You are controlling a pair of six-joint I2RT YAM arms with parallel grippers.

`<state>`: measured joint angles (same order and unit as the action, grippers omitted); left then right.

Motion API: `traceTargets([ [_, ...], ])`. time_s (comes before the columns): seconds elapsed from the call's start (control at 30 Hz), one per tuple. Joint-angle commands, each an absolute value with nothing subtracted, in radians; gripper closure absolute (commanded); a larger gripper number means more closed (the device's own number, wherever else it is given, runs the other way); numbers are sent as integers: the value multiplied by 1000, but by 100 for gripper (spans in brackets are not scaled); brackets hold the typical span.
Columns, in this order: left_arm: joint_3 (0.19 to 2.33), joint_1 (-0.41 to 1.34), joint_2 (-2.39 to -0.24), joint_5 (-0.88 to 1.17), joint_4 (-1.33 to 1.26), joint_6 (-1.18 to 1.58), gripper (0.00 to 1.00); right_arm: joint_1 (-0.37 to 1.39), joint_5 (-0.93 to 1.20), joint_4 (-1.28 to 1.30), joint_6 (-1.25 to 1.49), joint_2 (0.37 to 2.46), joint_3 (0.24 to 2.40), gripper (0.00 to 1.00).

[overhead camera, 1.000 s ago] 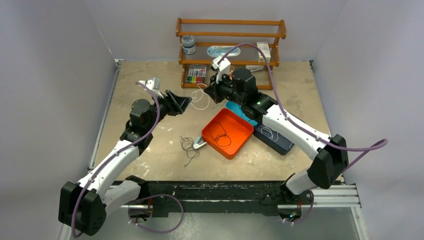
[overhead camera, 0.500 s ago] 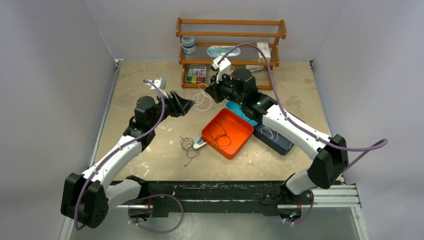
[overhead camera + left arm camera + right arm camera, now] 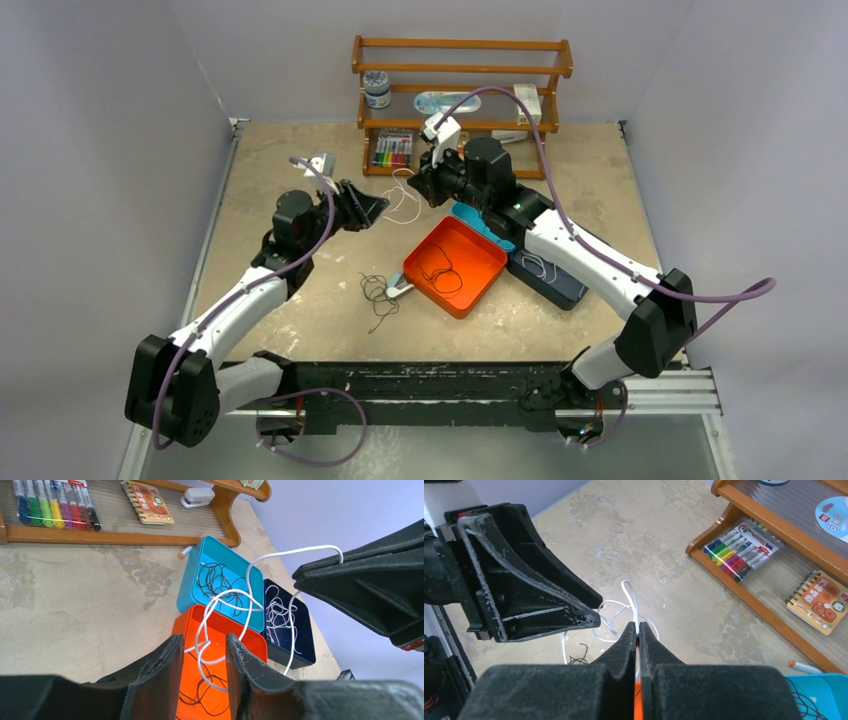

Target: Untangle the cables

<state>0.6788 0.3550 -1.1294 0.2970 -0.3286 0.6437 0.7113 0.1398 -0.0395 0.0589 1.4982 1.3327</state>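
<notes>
My right gripper (image 3: 638, 629) is shut on a white cable (image 3: 629, 596) and holds it up above the table; it also shows in the top view (image 3: 419, 186). The white cable (image 3: 403, 203) hangs in knotted loops between the two grippers. My left gripper (image 3: 204, 647) is open, its fingers on either side of a knotted loop of the white cable (image 3: 235, 598) without pinching it; it shows in the top view (image 3: 376, 207). A small tangle of black cable (image 3: 378, 292) lies on the table, left of the orange tray.
An orange tray (image 3: 480, 283) holds black cable, a teal tray (image 3: 468, 214) behind it holds black cables, and a dark blue tray (image 3: 556, 288) holds white cables. A wooden shelf (image 3: 460, 70) with markers, a notebook and small items stands at the back.
My left arm has shifted a little right and forward, bringing its open fingers around the hanging white loops. The right arm has stayed in place with the cable.
</notes>
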Motion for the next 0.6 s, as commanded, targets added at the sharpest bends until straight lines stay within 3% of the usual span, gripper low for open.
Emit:
traceTargets([
  [0.0,703,357,-1136,274,-407,647,67,709,187,-79,42,1460,1361,100],
  [0.27,706,358,-1178,277,-439,657,68,709,250,-90,36,1451,1358,100],
  [0.57,737,357,-1230,184,-328,647,96,711,285,-141,35,1398,1326,100],
])
